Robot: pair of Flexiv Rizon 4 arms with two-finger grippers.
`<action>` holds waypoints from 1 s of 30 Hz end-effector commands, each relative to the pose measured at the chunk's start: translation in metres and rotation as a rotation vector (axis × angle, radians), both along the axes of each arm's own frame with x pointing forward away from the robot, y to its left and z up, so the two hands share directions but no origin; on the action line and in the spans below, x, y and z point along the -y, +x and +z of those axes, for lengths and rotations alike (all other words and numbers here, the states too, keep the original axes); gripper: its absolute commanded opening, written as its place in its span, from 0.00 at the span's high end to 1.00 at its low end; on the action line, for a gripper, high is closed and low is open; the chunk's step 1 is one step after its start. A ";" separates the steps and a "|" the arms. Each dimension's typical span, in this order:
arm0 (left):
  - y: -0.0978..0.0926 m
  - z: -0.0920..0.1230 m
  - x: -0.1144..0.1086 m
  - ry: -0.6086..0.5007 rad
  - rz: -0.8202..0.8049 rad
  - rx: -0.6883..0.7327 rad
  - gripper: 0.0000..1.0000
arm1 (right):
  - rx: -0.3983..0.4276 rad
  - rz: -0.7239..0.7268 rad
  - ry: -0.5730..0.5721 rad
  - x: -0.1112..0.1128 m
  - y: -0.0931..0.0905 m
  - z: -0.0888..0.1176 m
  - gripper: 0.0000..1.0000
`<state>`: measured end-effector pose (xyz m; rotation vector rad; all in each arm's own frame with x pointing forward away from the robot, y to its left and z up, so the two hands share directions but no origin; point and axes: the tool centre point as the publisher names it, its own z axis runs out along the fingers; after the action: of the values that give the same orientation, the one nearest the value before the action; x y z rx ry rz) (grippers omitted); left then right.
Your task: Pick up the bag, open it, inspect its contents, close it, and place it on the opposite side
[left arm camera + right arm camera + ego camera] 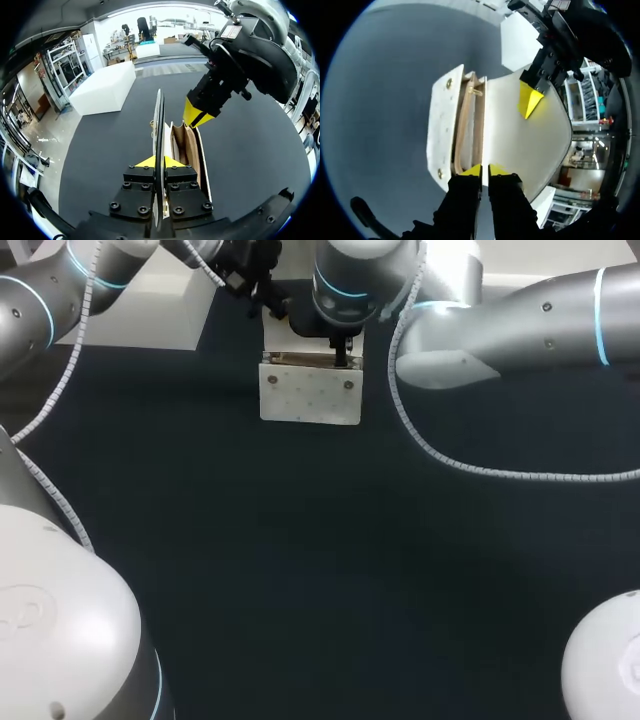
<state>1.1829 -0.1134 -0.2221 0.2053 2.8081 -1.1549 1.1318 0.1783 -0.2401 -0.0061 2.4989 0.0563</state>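
upper middle of the frame, the bag seems light and stiff, best held by thin edges: left jaws clamp its flap, right jaws its rim.

White bag is open, flap lifted, tan inside, at table's far middle.

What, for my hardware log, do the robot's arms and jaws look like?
Both the left arm and the right arm are smooth silver-grey tubes with glowing light-blue rings at the joints. A white spiral-wrapped cable runs along each. The jaws are black bolted blocks ending in bright yellow wedge-shaped tips.
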 end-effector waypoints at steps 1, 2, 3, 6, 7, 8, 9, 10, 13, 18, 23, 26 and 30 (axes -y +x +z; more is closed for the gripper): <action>0.009 -0.009 0.000 -0.002 0.016 -0.008 1.00 | 0.040 -0.003 0.000 0.001 -0.012 0.005 0.96; 0.011 -0.012 0.000 -0.001 0.027 -0.003 1.00 | 0.042 -0.003 -0.001 0.001 -0.013 0.005 0.97; 0.013 -0.015 -0.001 -0.005 0.036 0.000 1.00 | 0.043 -0.001 -0.001 0.000 -0.015 0.005 1.00; 0.020 -0.024 -0.002 0.013 0.084 0.029 1.00 | 0.045 0.005 -0.006 -0.002 -0.018 0.003 1.00; 0.022 -0.027 -0.003 0.000 0.096 0.027 1.00 | 0.045 0.007 -0.006 -0.002 -0.019 0.003 1.00; 0.025 -0.030 -0.004 0.005 0.108 0.043 1.00 | 0.045 0.008 -0.007 -0.002 -0.020 0.002 1.00; 0.026 -0.031 -0.004 0.006 0.117 0.062 1.00 | 0.046 0.009 -0.007 -0.002 -0.022 0.001 1.00; 0.027 -0.034 -0.004 0.006 0.123 0.071 1.00 | 0.046 0.009 -0.006 -0.002 -0.023 0.000 1.00; 0.031 -0.040 -0.004 0.005 0.133 0.117 1.00 | 0.054 0.008 -0.002 -0.002 -0.028 -0.005 1.00; 0.035 -0.051 -0.005 0.000 0.127 0.174 1.00 | 0.079 0.017 0.009 -0.005 -0.039 -0.018 1.00; 0.039 -0.063 -0.002 0.032 0.104 0.227 1.00 | 0.094 0.024 0.021 -0.005 -0.051 -0.034 1.00; 0.043 -0.069 -0.001 0.037 0.100 0.234 1.00 | 0.076 0.028 0.027 -0.003 -0.056 -0.047 1.00; 0.046 -0.074 -0.002 0.041 0.082 0.259 1.00 | 0.023 0.028 0.065 -0.001 -0.057 -0.058 1.00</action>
<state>1.2265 -0.1110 -0.2902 0.2216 2.6012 -0.9618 1.0710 0.1843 -0.2950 -0.0058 2.4795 0.1255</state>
